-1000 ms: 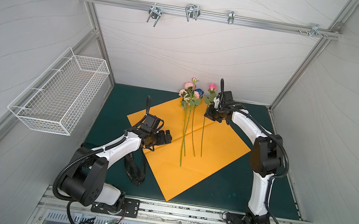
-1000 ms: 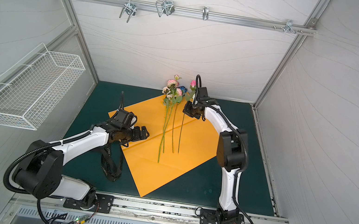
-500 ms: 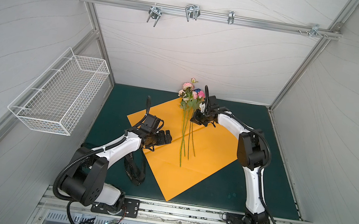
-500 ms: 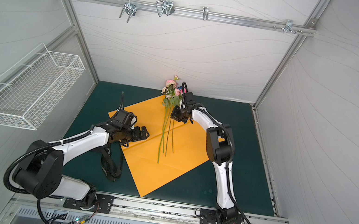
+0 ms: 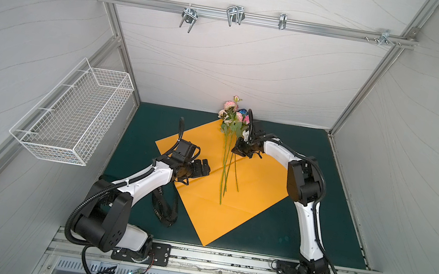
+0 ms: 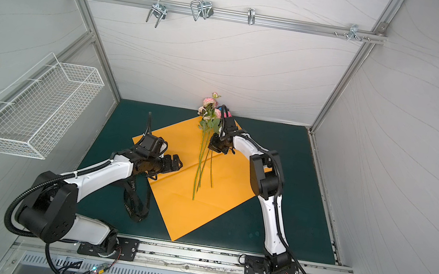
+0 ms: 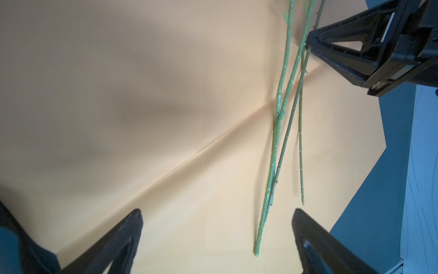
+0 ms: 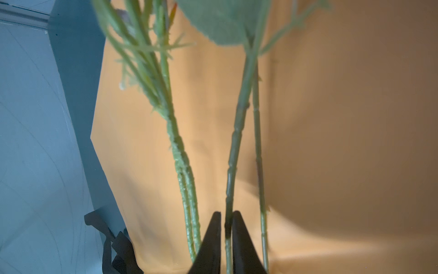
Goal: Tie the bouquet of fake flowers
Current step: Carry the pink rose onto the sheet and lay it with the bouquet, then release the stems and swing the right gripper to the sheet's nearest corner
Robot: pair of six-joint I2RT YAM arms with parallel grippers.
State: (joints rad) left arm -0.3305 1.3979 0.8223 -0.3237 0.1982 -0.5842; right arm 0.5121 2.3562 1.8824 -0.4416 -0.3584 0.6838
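Bouquet of fake flowers: laid out, not yet tied.
Lies on the orange paper, blooms over its far corner at the bench back edge, stems fanning apart toward the sheet's middle. Right gripper: jaws nearly together about one stem; whether they pinch it cannot be told. Left gripper: spread wide, holding nothing, near the stem ends. Black ribbon: on the bench beside the paper's left edge, around no stem. Judged left: gathering, wrapping, tying. Wire basket, side wall: no contents seen.
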